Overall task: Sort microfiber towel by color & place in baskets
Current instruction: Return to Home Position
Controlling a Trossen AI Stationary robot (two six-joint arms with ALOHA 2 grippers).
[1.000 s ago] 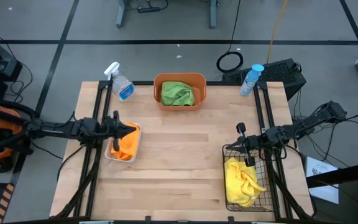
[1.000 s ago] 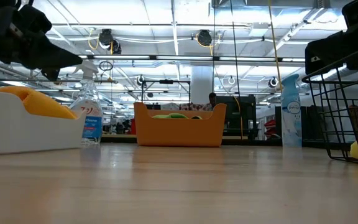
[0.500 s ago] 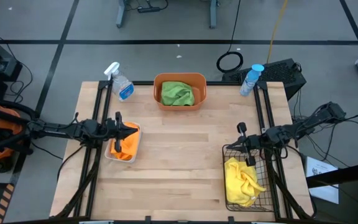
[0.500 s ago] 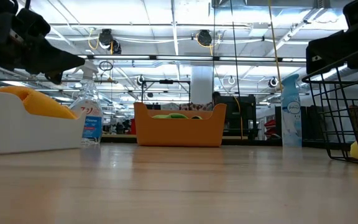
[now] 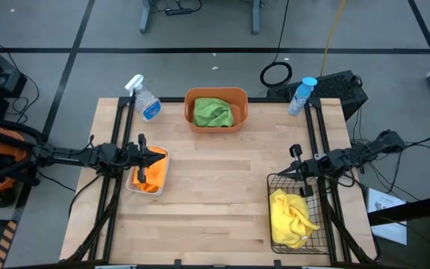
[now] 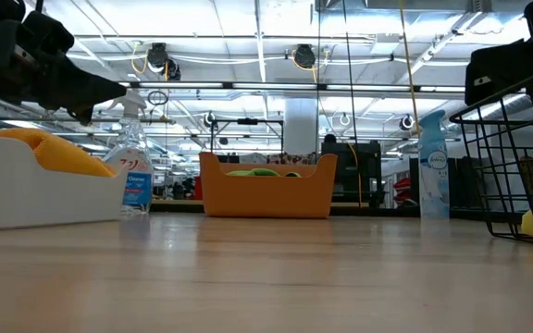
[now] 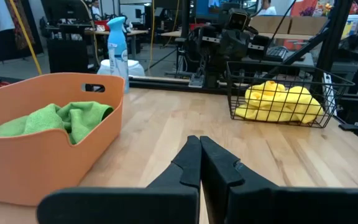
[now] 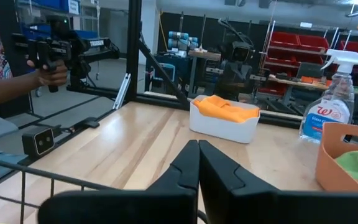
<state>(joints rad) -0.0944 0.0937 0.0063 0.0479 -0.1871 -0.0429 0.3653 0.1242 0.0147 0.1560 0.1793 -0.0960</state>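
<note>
Left hand (image 7: 195,142), closed, hangs over the white rectangular plastic bin (image 8: 225,130) of orange cloths (image 8: 225,107), left of the orange rounded plastic tub (image 7: 61,162); we see the right hand (image 8: 197,145) closed by the black wire-mesh basket (image 5: 282,187).

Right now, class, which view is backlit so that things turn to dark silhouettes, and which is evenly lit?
Low view: bright ceiling lights behind leave the left arm and the black wire basket as dark silhouettes. High view: the table is evenly lit, with no glare.

Closed left claw (image 7: 199,142), orange tub (image 7: 61,163), wire basket (image 7: 332,103)
</note>
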